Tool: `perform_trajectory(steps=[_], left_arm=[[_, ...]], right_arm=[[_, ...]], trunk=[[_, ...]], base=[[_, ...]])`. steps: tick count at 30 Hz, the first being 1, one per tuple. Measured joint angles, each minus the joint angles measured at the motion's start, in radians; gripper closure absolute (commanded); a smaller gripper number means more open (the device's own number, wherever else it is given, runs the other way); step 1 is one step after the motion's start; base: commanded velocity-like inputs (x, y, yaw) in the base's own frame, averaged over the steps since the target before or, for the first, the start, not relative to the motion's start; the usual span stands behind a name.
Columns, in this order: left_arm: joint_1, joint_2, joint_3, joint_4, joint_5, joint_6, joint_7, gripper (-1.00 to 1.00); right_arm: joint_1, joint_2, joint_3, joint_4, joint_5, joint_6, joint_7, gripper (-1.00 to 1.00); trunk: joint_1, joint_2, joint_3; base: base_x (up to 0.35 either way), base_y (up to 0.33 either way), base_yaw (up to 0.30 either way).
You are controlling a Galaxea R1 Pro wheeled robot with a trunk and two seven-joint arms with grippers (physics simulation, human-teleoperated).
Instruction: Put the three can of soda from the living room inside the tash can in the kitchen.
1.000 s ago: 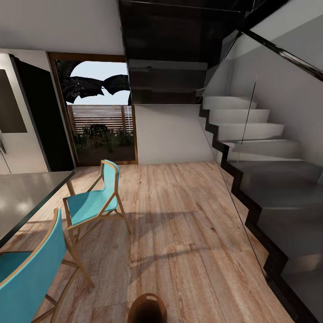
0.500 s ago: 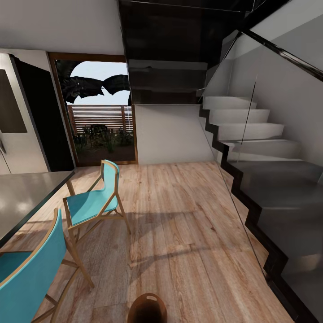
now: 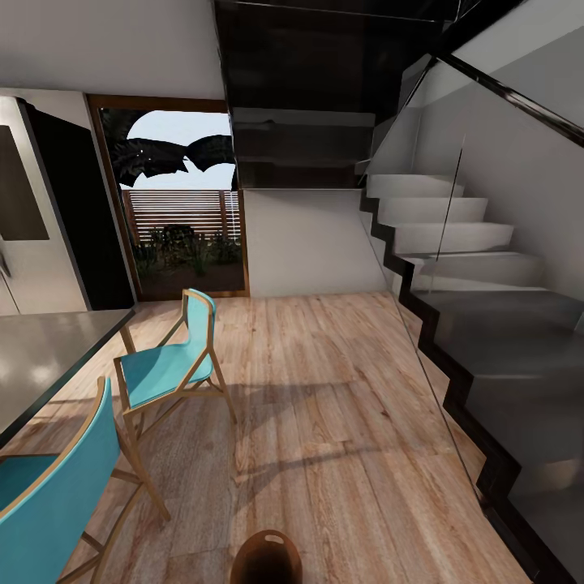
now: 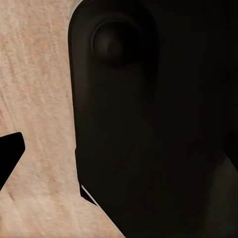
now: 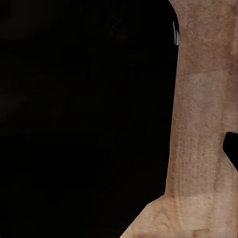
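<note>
End effector state on both arms cannot be told; nothing changed over the last second, tash can (image 3: 266, 558) near below, soda cans pending.

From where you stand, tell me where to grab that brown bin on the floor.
Probably by the rim of the trash can at its slot handle cut-out, coming from above: it stands upright on the wood floor, opening upward, cut-out on its far side.

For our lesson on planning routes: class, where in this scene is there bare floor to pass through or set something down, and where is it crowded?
The wood floor lies bare between the nearer teal chair and the staircase, back to the white wall. It is crowded on the left, where two chairs tuck against the grey table. The trash can stands at the near edge.
</note>
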Motion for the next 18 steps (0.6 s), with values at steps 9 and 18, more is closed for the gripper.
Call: perform_trajectory(steps=[9,18], left_arm=[[0.000,-0.002,0.000,0.000,0.000,0.000,0.000,-1.00],[0.000,-0.002,0.000,0.000,0.000,0.000,0.000,-1.00]], right_arm=[[0.000,0.000,0.000,0.000,0.000,0.000,0.000,-1.00],[0.000,0.000,0.000,0.000,0.000,0.000,-0.001,-1.00]], trunk=[[0.000,0.000,0.000],[0.000,0.000,0.000]], base=[[0.000,0.000,0.000],[0.000,0.000,0.000]])
